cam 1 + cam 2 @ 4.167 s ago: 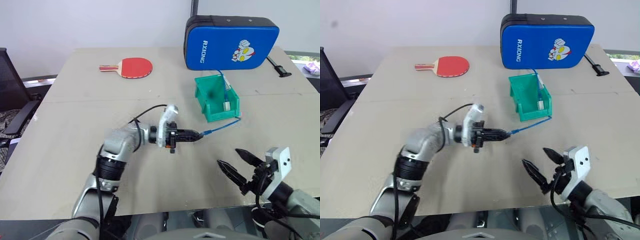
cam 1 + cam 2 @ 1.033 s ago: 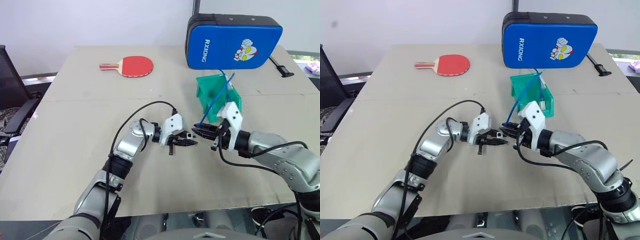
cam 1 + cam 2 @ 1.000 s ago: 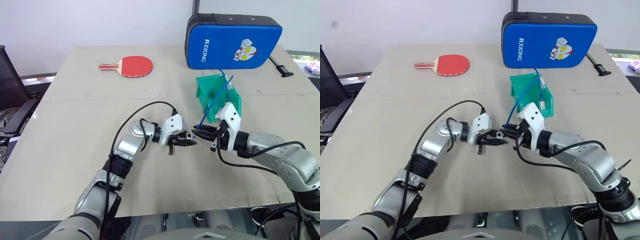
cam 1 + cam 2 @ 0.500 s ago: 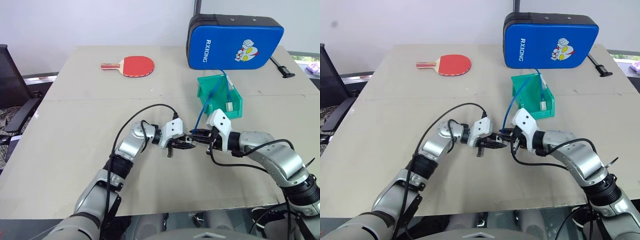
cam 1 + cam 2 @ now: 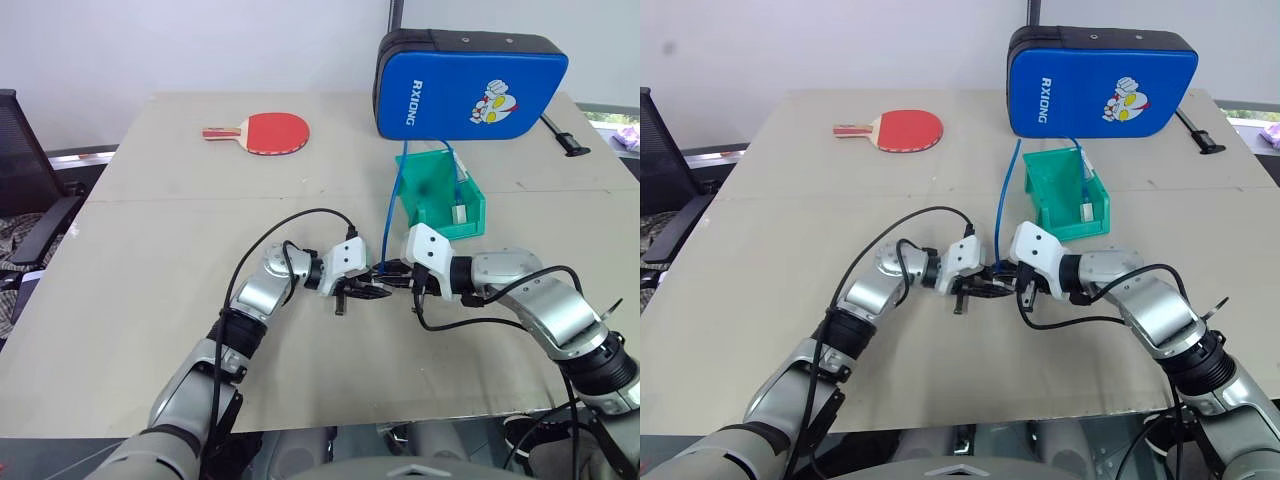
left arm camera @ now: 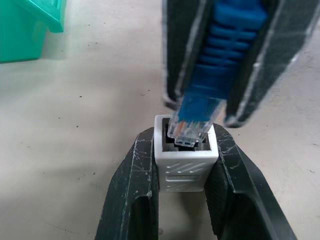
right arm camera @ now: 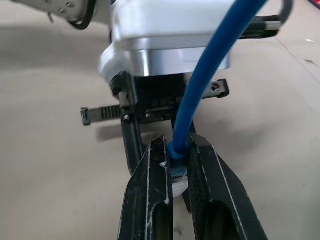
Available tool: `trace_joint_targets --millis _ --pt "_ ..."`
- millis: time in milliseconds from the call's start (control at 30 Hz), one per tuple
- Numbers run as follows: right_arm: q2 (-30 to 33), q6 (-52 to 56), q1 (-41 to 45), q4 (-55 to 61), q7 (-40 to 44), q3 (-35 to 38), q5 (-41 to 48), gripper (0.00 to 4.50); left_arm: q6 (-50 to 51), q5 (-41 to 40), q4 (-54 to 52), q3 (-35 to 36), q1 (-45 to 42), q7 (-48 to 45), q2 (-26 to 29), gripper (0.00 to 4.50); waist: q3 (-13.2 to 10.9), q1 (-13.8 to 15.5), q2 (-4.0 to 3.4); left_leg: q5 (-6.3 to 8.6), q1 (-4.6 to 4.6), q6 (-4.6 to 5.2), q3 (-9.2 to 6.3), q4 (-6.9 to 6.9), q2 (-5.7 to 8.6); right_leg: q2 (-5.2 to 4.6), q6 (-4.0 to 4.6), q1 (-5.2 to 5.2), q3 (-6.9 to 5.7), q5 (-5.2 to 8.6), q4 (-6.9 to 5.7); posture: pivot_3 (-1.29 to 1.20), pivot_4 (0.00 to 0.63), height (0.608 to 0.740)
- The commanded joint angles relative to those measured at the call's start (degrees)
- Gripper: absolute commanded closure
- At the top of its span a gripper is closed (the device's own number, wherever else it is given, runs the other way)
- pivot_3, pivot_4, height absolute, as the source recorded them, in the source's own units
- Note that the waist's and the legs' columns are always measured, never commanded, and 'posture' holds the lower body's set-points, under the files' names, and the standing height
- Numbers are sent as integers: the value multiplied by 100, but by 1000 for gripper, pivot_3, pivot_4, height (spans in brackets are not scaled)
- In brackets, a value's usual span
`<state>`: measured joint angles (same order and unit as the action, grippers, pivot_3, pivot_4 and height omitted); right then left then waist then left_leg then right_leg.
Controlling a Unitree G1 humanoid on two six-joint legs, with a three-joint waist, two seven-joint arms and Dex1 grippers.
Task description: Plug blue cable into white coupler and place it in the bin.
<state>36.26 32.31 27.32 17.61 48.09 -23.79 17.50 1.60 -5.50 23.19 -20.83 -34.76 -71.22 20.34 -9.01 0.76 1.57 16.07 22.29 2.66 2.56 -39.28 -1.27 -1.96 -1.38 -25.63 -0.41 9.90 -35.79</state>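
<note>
Above the table (image 5: 150, 300), the left gripper (image 6: 184, 165) clamps the white coupler (image 6: 185, 160) while the right gripper (image 7: 176, 165) pinches the blue cable (image 7: 210, 80).

The bin (image 5: 437, 205) sits before the pad (image 5: 470, 84) — the paddle (image 5: 262, 132) well left of both on the table (image 5: 130, 280).

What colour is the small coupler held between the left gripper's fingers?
The coupler is white, with a dark socket opening; the left wrist view shows it best.

- Even, bright, diffuse light, soft faint shadows on the worktop (image 5: 150, 300).
- Head views sharp, no glare.
- Left wrist view: near blue cable (image 6: 220, 60) blurred.
</note>
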Motion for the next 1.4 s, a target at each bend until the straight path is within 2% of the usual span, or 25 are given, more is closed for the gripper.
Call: trace_joint_targets --millis 33,467,600,700,800,867,900,1033,1133,1267,1400 --pt "34 127 -86 -251 352 -331 -209 4500 -91 -17 -211 15 -33 -31 -54 3882 2 1 -1 0 -2 0 0 0 0 0 2 2 0 -1 0 0 150 731" --pt "-41 -612 -9 -1850 1127 -806 -1064 4500 -123 44 -334 -3 82 -4 -68 3882 27 -9 -3 0 -51 0 4 2 -2 3 12 42 5 16 -5 0 150 731" --pt "-306 -969 -31 -1987 880 -490 -1091 4500 -76 63 -439 -2 168 77 -54 3882 68 -14 -1 0 -58 0 4 2 -4 3 13 48 5 17 -5 0 150 731" --pt "-527 -727 -78 -1471 637 524 -335 3302 205 -60 -626 117 262 197 -53 3882 72 -24 2 0 -58 0 3 3 -8 7 13 49 3 17 -5 0 150 731" --pt "-406 -650 -417 -618 240 1463 7 2089 721 -259 -944 313 368 343 -37 3882 59 8 -14 0 -42 0 4 2 -11 -1 14 33 9 14 -13 0 150 731" --pt "-228 -396 -807 151 122 2042 384 891 1166 -427 -1210 440 442 467 -4 3882 57 4 -17 0 -15 0 5 1 -9 -3 2 9 9 1 -11 0 150 731" --pt "-179 -235 -1041 574 -1 2376 584 626 1466 -565 -1360 547 452 557 -17 3882 57 2 -18 0 -10 0 4 1 -5 -5 12 6 10 -8 -11 0 150 731" --pt "30 395 -2173 2077 -515 3557 1183 626 2807 -1128 -1790 1021 171 1153 -270 3882 55 0 -16 0 2 0 -17 3 -4 -4 -16 1 -4 8 -6 0 150 731" --pt "-17 543 -3063 2778 -1043 4145 976 626 3656 -1419 -1629 1373 -479 1755 -676 3882 50 75 -13 0 17 0 -44 0 1 -6 -33 3 -20 19 -7 0 150 731" --pt "-253 631 -3745 3260 -1637 4487 897 626 4163 -1540 -750 1766 -1455 2475 -1194 3882 51 1 -14 -1 28 -1 -67 -16 30 1 -39 9 0 22 -7 0 150 731" --pt "-537 543 -4263 3492 -2112 4565 659 626 3731 -1395 1032 2010 -2788 2994 -1819 3882 48 -7 -11 -2 21 1 -85 -16 57 2 -38 17 10 24 -6 0 150 731"
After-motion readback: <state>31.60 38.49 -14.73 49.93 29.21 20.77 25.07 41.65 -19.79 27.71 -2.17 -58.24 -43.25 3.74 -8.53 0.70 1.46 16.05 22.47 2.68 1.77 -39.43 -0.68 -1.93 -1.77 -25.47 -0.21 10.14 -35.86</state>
